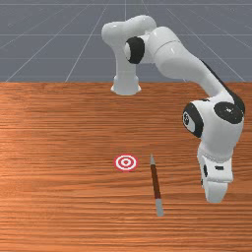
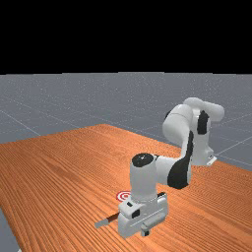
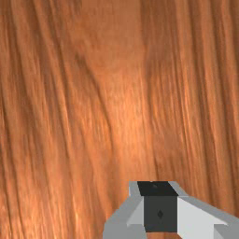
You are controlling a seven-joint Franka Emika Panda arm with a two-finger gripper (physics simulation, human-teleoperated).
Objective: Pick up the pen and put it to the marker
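Note:
In the far view my gripper (image 2: pixel 145 232) hangs over the table, fingers together around the middle of the hand. The wrist view has the gripper (image 3: pixel 160 189) shut, its fingers meeting with nothing visible between them. A brown pen (image 1: pixel 155 180) with grey ends lies on the wood in the front view, its pointed end toward the arm's base; my hand is off to its right, not touching. To the pen's left is the flat red-and-white round marker (image 1: pixel 126 162). The far view has the pen (image 2: pixel 103 222) and the marker (image 2: pixel 122 196) partly hidden behind my hand.
The orange-brown wooden table (image 1: pixel 59 162) extends around the pen and marker. At its back stands the arm's base (image 1: pixel 126 85). The forearm reaches down on the front view's right. In the far view a near table edge runs down the left side.

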